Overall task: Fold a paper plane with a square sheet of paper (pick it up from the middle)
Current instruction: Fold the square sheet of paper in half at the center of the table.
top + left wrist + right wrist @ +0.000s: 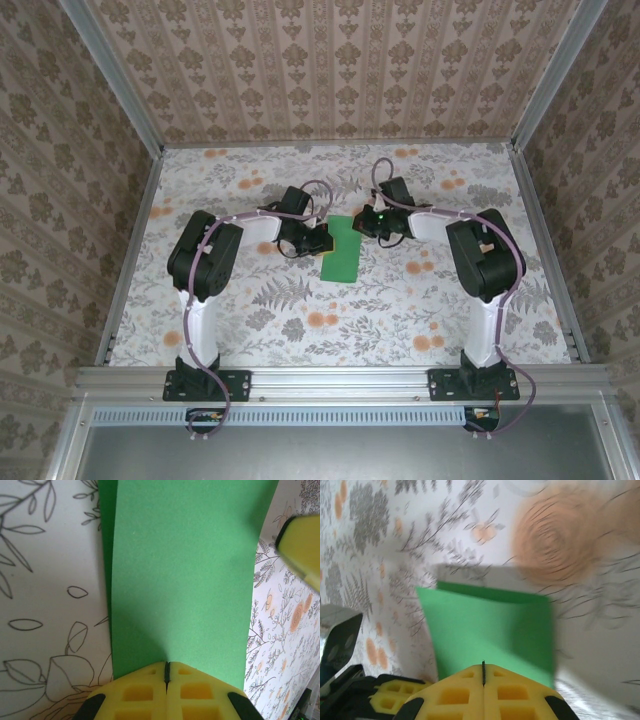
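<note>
The square sheet of paper [341, 250] is bright green and shows as a narrow upright rectangle at mid-table, between the two arms. My left gripper [318, 240] is at its left edge and my right gripper [368, 222] at its upper right. In the left wrist view the yellow jaws [167, 667] are shut on the paper's [180, 570] near edge, and a darker strip of a lower layer runs along its left side. In the right wrist view the jaws [483, 667] are shut but empty above the paper [485, 625], which is raised and casts a shadow on the cloth.
A floral tablecloth [300, 320] covers the table, with wallpapered walls on three sides and a metal rail [340, 378] at the near edge. My right gripper's yellow finger [300, 545] shows beyond the paper, and my left gripper's finger [395, 695] sits close beside my right jaws.
</note>
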You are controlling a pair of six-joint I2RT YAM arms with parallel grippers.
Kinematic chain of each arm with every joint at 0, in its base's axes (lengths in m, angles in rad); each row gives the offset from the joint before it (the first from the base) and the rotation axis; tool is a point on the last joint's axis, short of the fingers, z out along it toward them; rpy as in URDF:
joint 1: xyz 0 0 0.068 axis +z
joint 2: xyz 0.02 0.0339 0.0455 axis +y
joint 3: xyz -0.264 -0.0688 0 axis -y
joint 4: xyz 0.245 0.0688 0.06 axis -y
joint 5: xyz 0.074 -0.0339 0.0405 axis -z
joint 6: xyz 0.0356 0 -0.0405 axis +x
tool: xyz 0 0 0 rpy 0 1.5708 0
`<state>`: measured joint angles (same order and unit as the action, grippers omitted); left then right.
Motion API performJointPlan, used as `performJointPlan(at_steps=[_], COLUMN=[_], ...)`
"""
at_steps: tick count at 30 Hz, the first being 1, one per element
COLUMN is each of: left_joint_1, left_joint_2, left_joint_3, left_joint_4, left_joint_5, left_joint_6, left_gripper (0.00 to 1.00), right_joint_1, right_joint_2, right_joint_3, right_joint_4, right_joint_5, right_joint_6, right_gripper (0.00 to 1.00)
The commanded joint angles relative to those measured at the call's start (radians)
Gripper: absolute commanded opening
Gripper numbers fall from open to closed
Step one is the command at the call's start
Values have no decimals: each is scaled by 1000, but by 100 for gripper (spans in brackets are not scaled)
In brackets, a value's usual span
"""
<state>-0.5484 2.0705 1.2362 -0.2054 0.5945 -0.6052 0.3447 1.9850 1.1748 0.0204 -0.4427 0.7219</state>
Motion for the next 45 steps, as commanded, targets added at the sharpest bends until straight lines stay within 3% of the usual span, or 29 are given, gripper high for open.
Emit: performJointPlan(at_steps=[1, 8, 15, 21, 25, 32, 38, 45], left_joint_1=[-7, -7, -7, -7, -7, -7, -8, -8], left_joint_2=[140, 138, 134, 129, 125, 105, 95, 99], left_joint_3=[-107, -116, -126, -124, -121, -123, -126, -132], left_joint_4=[-239, -236, -233, -234, -233, -223, -212, -209], left_joint_5=[-234, -234, -233, -237, -238, -233, -226, -231], left_joint_6=[10, 9, 17, 18, 12, 2, -5, -9], left_gripper=[0, 0, 0, 0, 0, 0, 0, 0], right_joint_1=[15, -10, -134, -165, -134, 5, 104, 114], right_joint_2=[48, 132, 184, 92, -14, -138, -98, -72], right_joint_3=[42, 116, 175, 196, 60, -160, -151, -174], right_joint_4=[1, -34, -80, -165, -100, 2, -26, -86], right_joint_5=[-36, 7, 45, 25, -65, -98, -84, -74], right_joint_6=[29, 22, 30, -51, -20, 96, 109, 73], right_gripper=[0, 0, 0, 0, 0, 0, 0, 0])
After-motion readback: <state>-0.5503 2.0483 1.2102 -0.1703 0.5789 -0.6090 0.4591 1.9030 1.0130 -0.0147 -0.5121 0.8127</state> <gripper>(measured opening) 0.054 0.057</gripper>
